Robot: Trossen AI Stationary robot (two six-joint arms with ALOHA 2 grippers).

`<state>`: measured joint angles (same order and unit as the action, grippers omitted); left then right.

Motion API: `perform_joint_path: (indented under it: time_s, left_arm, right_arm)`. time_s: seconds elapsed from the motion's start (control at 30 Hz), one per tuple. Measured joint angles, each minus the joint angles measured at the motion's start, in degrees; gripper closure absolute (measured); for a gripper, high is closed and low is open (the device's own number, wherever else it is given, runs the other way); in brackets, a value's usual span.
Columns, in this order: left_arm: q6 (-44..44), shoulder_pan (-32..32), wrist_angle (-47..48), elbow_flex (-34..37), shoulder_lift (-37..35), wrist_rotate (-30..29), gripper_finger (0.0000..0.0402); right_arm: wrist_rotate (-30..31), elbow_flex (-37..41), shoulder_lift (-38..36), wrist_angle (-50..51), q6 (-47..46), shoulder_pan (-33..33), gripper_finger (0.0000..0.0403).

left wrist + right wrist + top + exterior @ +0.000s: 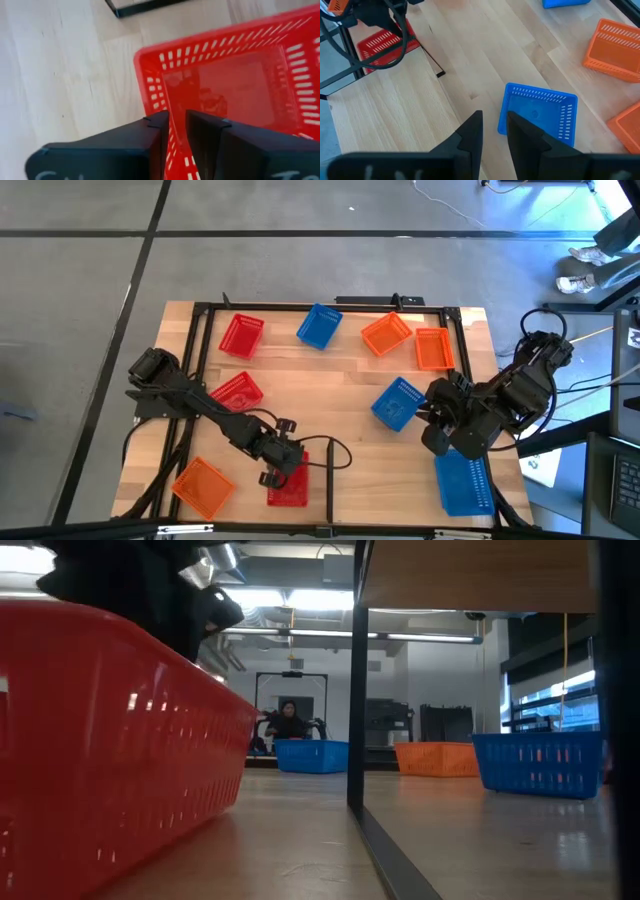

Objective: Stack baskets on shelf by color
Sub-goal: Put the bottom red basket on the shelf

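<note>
Nine baskets lie on the wood shelf board (330,380): red ones (240,335) (237,392) (288,488), blue ones (319,325) (398,402) (463,483), orange ones (386,333) (432,348) (203,485). My left gripper (283,463) (176,131) is just above the near red basket (240,85), which fills the left of the low view (100,740). My right gripper (432,418) (495,122) hovers above the middle blue basket (540,112), near its right-hand edge. Its fingers are a narrow gap apart and touch nothing. My left gripper holds its two fingers slightly apart above one side wall of the near red basket (175,145). The fingers come from above, pointing down. In the low view the basket's bottom seems to rest on the board.
A black frame rail (330,305) runs round the board, and a thin black divider strip (330,480) stands by the near red basket, showing as a post in the low view (358,670). Bare board lies in the middle (470,55). A person sits far behind the table (288,722).
</note>
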<state>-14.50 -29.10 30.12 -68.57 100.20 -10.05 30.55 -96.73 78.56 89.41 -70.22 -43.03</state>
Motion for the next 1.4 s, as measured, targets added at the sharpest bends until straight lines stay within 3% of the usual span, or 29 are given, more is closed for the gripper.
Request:
perform_joint_path:
  time_s: [0.23, 0.57, 0.73, 0.9, 1.4]
  left_arm:
    - [-3.37, 0.20, 4.24, -0.26, -0.08, -0.39, 0.0347]
    - [-3.10, 0.24, 3.07, -0.29, -0.04, -3.55, 0.0347]
    - [-2.93, 0.27, 4.34, -0.29, -0.04, -7.55, 0.0347]
    - [-3.30, 0.59, 5.29, -0.29, -0.04, -3.89, 0.0347]
    - [-6.44, 0.63, 5.15, 2.34, -0.04, -2.23, 0.0347]
  right_arm:
    - [0.51, 0.00, 0.00, -0.02, 0.00, 0.00, 0.0318]
    - [0.55, 0.00, 0.00, -0.02, -0.09, 0.00, 0.0318]
    - [0.55, 0.00, 0.00, -0.01, -0.07, 0.00, 0.0318]
    - [0.50, 0.00, 0.00, 0.00, -0.07, 0.00, 0.0318]
    - [1.33, 0.00, 0.00, 0.02, -0.02, 0.00, 0.0318]
